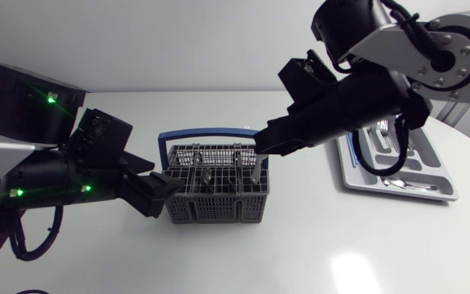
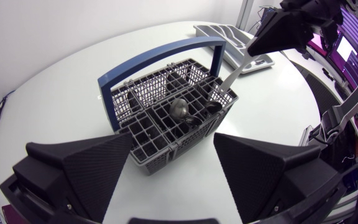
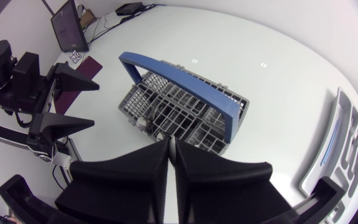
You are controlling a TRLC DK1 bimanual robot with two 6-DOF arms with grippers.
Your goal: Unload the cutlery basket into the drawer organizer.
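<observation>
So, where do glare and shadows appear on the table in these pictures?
Head view: a bright glare patch on the bare table, and a soft shadow beneath the basket. Left wrist view: the cutlery piece in the right gripper gleams.

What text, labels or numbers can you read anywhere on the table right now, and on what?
None can be read.
Cutlery basket: no label shows.
Drawer organizer: no print shows.
Utensil held in the right gripper: plain handle, no marking shows.
Two small square marks on the table: too small to read.
</observation>
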